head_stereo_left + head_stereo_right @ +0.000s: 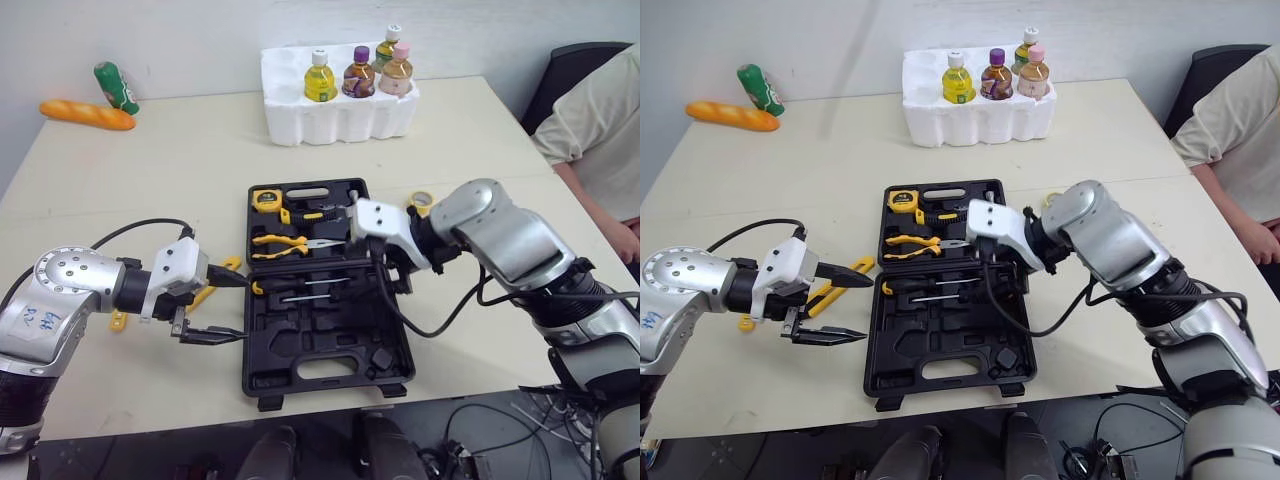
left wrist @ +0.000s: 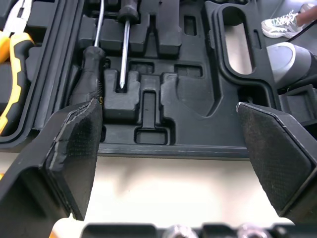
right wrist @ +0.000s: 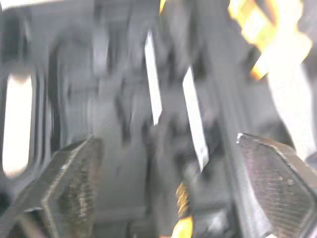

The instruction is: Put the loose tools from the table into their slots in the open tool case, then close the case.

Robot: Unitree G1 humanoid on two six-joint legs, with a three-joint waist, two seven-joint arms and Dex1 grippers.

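The black tool case (image 1: pixel 330 345) lies open at the table's front centre. It holds a yellow tape measure (image 1: pixel 265 200), yellow-handled pliers (image 1: pixel 285 241) and two screwdrivers (image 1: pixel 300 285). A loose yellow-handled tool (image 1: pixel 228 265) lies on the table just left of the case, partly hidden behind my left arm. My left gripper (image 1: pixel 240 308) is open at the case's left edge, with nothing between its fingers (image 2: pixel 74 144). My right gripper (image 1: pixel 392 268) hangs open over the case's right side, above the screwdriver shafts (image 3: pixel 153 79).
A white foam tray (image 1: pixel 340 115) with several bottles stands at the back. A bread loaf (image 1: pixel 88 115) and a green bottle (image 1: pixel 117 87) lie at the back left. A tape roll (image 1: pixel 421 200) sits right of the case. A person (image 1: pixel 600 130) sits at the right.
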